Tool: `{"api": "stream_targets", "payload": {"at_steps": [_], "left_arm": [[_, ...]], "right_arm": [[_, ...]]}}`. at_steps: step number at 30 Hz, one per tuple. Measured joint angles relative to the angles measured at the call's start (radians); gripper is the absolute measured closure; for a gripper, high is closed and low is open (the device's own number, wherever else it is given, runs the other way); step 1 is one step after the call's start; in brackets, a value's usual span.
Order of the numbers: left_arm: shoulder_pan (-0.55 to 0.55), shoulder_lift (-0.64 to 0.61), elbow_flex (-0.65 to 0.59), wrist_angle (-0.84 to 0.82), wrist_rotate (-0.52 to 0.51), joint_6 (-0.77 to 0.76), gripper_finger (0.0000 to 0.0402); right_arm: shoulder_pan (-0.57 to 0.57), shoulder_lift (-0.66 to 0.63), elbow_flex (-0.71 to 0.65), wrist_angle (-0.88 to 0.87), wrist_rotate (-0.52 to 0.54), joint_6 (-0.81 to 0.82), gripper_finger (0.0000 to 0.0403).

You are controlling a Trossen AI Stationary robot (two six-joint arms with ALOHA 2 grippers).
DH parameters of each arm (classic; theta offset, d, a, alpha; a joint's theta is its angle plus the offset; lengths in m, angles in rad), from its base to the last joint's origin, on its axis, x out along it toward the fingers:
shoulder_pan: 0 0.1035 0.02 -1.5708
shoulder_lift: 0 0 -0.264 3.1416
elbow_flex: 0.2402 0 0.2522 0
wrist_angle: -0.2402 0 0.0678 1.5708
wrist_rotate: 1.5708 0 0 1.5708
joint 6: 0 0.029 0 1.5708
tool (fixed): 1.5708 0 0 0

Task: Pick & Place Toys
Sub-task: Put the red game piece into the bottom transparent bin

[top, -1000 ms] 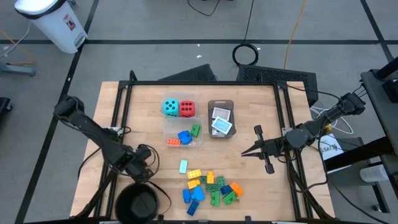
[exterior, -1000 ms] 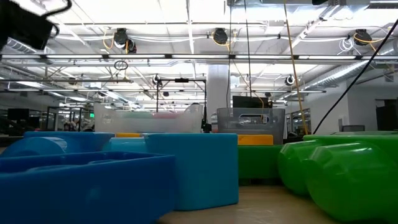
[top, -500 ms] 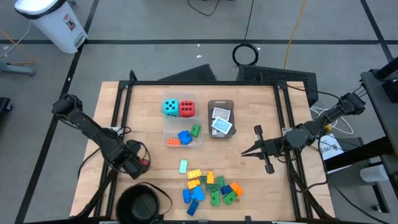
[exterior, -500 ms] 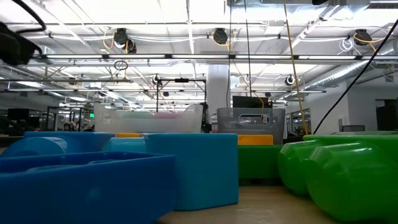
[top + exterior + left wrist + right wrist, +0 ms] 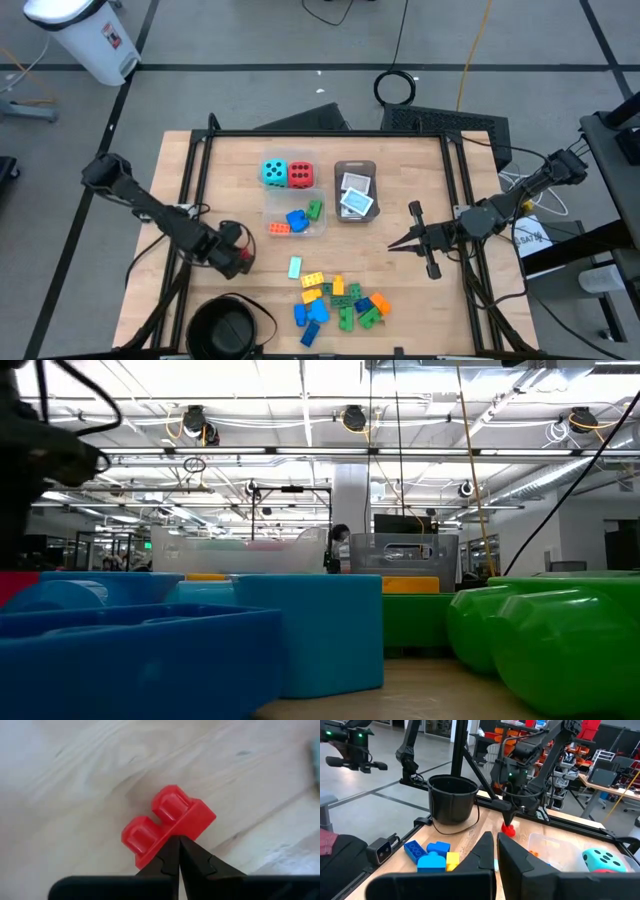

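left tool (image 5: pixel 178 851) closed on the red brick (image 5: pixel 167 822): light, rigid, slick; thin edge pinch may twist. right tool (image 5: pixel 392 246) closed, empty.

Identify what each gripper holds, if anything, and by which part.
The left gripper pinches a red brick by one thin edge. The right gripper is shut and holds nothing.

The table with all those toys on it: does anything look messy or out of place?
Somewhat. A loose heap of small bricks lies scattered near the table's front edge, outside the clear tub, and one pale brick sits alone. The left gripper is shut on a red brick. Nothing looks broken.
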Motion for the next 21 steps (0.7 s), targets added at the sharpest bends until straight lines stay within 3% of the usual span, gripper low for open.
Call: {"api": "stream_targets", "payload": {"at_steps": [6,9,16,21], "left_arm": [[0.061,0.003,-0.002,0.149,0.004,0.352,0.0393],[0.069,0.003,0.022,0.189,-0.01,0.475,0.0368],[0.072,0.006,0.05,0.158,-0.031,0.597,0.0228],[0.072,0.034,0.048,0.03,-0.032,0.6,0.0126]], "right_arm": [[0.0,0.0,0.0,0.0,0.0,-0.015,0.0403],[0.0,0.001,0.0,0.0,0.0,-0.018,0.0403],[0.0,0.002,0.0,-0.001,0.0,-0.018,0.0403],[0.0,0.002,0.0,-0.001,0.0,-0.018,0.0403]]}}
